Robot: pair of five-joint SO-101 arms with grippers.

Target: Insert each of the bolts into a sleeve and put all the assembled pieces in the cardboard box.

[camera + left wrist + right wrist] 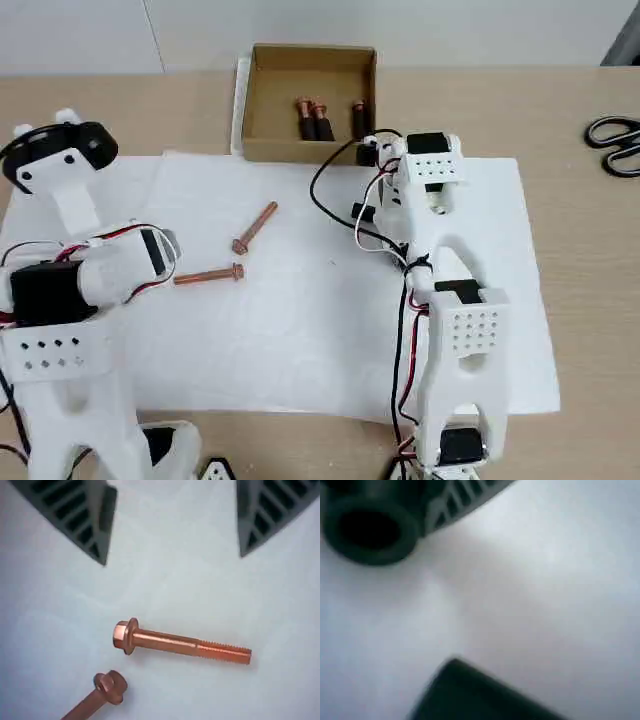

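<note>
3 assembled pieces (320, 120) lie in the cardboard box (300, 150), while 2 copper bolts (255, 227) rest loose and sleeveless on the white sheet (300, 340), heads close together, so I judge the job over half done. The left gripper (172, 557) hangs released and empty just above those bolts. The right gripper (450, 587) is closed on a black sleeve (370, 530), holding it.
</note>
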